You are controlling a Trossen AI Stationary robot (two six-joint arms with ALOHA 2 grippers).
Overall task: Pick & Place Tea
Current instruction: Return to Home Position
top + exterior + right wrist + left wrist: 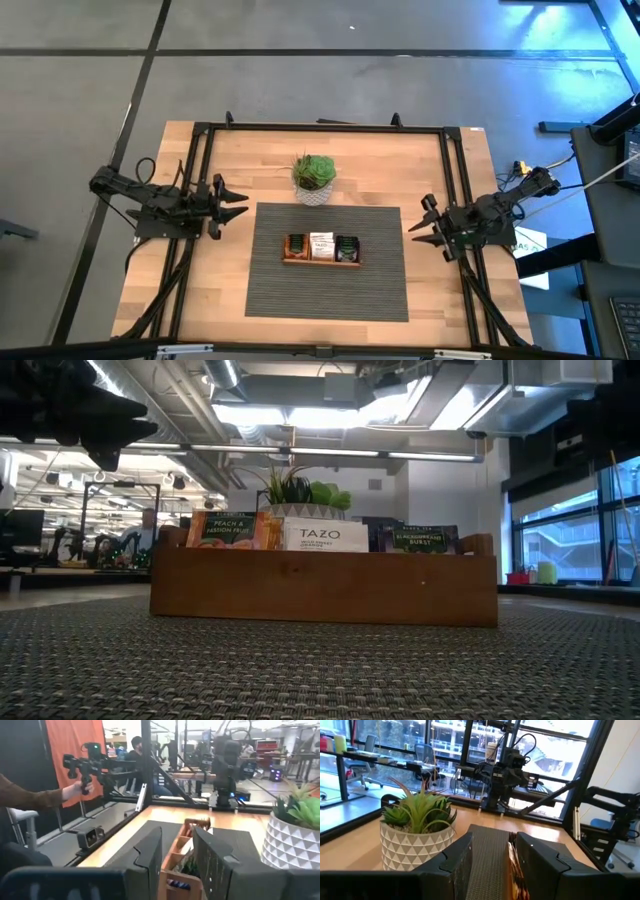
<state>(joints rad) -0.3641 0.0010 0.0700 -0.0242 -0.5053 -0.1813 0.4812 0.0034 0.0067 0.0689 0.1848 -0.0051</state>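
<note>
The tea sachets stand upright in a brown wooden tray [321, 260] on the grey mat: orange ones [295, 245] in the left compartment, white ones [321, 244] in the middle, dark ones [347, 245] on the right. The low view shows the orange [228, 529], white [325, 536] and dark [425, 539] sachets above the tray wall [323, 587]. My left gripper [238, 203] hovers open over the table's left side, pointing toward the tray. My right gripper [422, 222] hovers open at the mat's right edge. Each wrist view shows the open fingers [492, 862] [177, 855] with the tray beyond.
A white patterned pot with a green plant [314, 178] stands just beyond the mat's far edge, behind the tray. The grey woven mat [330, 300] covers the table's middle. Black frame rails [195, 180] run along the table's sides. A person's arm [30, 797] shows beyond the table.
</note>
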